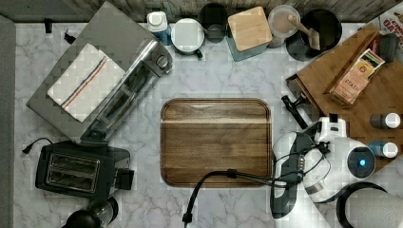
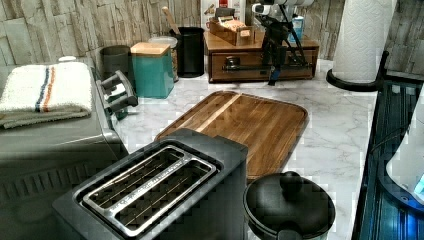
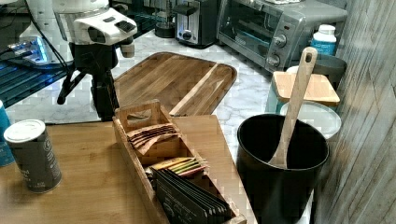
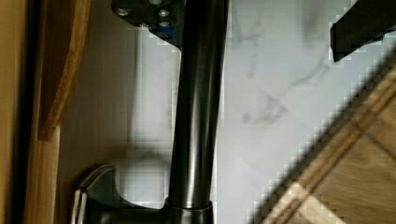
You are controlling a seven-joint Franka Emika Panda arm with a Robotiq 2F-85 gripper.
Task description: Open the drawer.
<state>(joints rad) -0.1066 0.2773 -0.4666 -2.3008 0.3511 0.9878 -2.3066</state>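
Observation:
The brown wooden drawer (image 2: 250,60) sits under a wooden stand at the back of the left view, and its front looks about flush with the stand. Its long black bar handle (image 2: 245,67) runs across the front. My gripper (image 2: 273,75) hangs over the handle's right part in the left view. In the wrist view the handle (image 4: 196,116) lies between my fingers (image 4: 147,11), which stand wide apart, so the gripper (image 4: 254,21) is open around the bar. The top view shows the gripper (image 1: 306,121) beside the drawer front (image 1: 295,88).
A dark wooden tray (image 1: 216,142) lies mid-counter, close to the drawer. A toaster oven (image 1: 95,76) and a black toaster (image 1: 78,171) stand at the top view's left. Canisters (image 1: 247,31) line the wall. A paper towel roll (image 2: 362,40) stands beside the stand. A cable (image 1: 223,175) crosses the tray's edge.

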